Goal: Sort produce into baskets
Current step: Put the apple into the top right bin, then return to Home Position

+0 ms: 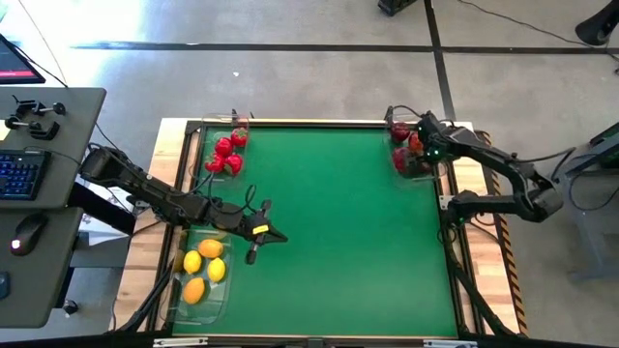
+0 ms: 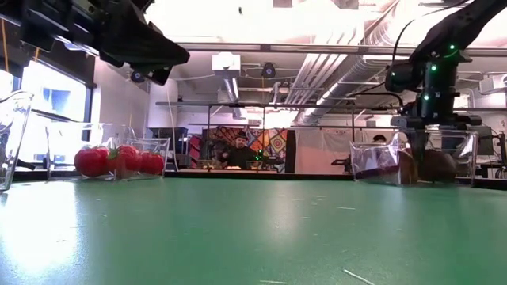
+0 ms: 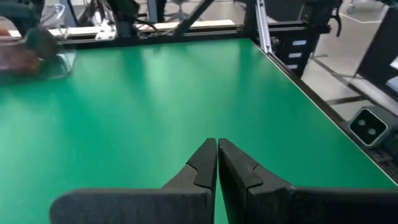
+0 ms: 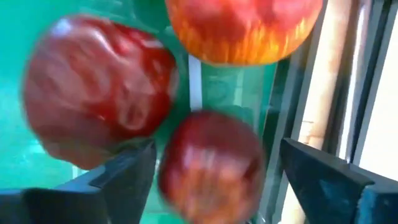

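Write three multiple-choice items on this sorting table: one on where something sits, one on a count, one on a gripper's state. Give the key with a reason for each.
1. Where is the right gripper?
A. Over the apple tray at the table's far right corner
B. Over the lemons
C. At the middle of the green mat

2. How many lemons lie in the near left tray?
A. One
B. Four
C. Seven

3. How do the left gripper's fingers stand?
A. Spread wide
B. Closed on a lemon
C. Pressed together with nothing between them

Key:
1 A: the high view shows the right arm reaching over the tray with the dark red apples.
2 B: four yellow-orange fruits show there in the high view.
3 C: the left wrist view shows both fingertips touching above bare green mat.
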